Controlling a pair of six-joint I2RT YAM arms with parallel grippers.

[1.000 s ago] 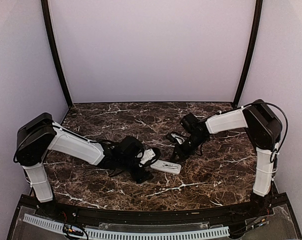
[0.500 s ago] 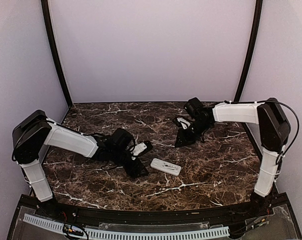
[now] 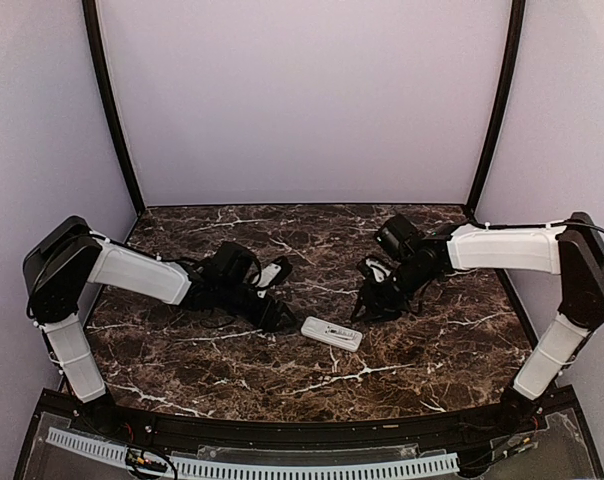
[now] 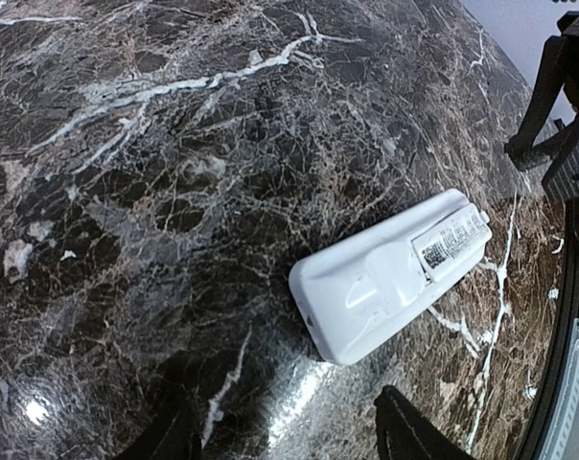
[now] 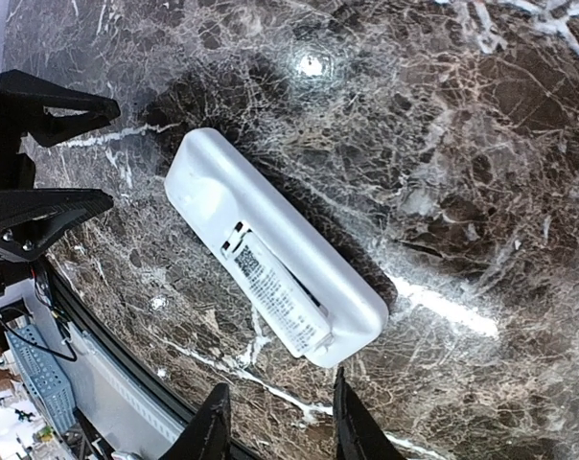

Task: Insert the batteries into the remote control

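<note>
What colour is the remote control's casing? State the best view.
The remote control is white, with a printed label; the right wrist view shows it best.

Left arm [image 3: 137, 272], right arm [image 3: 507, 247]: white shell links, black blocky joints, thin black cables looping. Left gripper [image 4: 285, 436], right gripper [image 5: 282, 426]: mostly black.

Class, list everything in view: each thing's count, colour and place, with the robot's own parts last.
remote control: one, white, label side up on the table between the grippers, touched by neither.
table: one, dark brown marble with white veins, under everything.
walls: three, pale lilac, behind and at both sides.
slotted strip: one, white, along the near edge.
left gripper: one, black, open and empty, left of the remote control.
right gripper: one, black, open and empty, right of the remote control.
</note>
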